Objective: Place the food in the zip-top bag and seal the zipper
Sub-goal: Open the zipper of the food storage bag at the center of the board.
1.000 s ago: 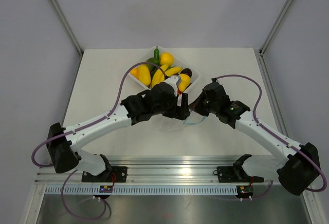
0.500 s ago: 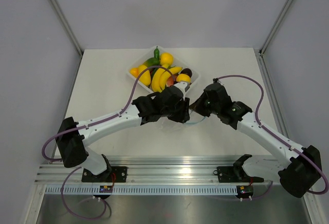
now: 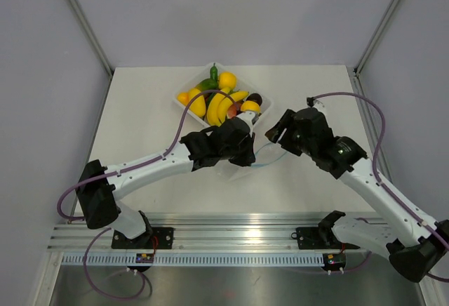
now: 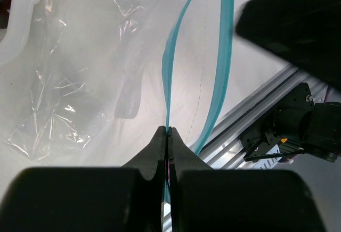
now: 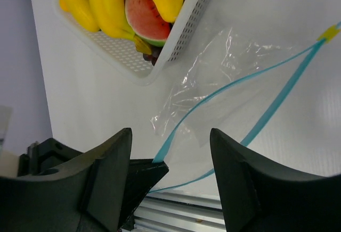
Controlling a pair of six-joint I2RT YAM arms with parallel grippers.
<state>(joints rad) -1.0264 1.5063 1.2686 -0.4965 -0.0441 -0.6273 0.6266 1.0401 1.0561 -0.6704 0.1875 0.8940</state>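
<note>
The food (image 3: pixel 219 100), yellow bananas and rounder pieces, lies in a white tray (image 3: pixel 178 98) at the back of the table. In front of it lies the zip-top bag (image 4: pixel 80 83), clear and crinkled, its mouth gaping. My left gripper (image 4: pixel 168 131) is shut on one light-blue strip of the zipper (image 4: pixel 169 67); the other strip (image 4: pixel 224 56) curves away beside it. My right gripper (image 5: pixel 170 133) stands open just right of the bag with nothing between its fingers. In its view the zipper (image 5: pixel 234 85) runs out from the left gripper's fingertip (image 5: pixel 152 171). No food shows inside the bag.
The tray (image 5: pixel 186 30) also holds a watermelon slice (image 5: pixel 146 22), a green piece (image 3: pixel 209 83) and a dark piece (image 3: pixel 256 98). The aluminium rail (image 3: pixel 238 232) runs along the near table edge. Grey walls close in both sides.
My left gripper has closed on the zipper strip. My right gripper has opened, let go of the bag's mouth and drawn back to the right.
</note>
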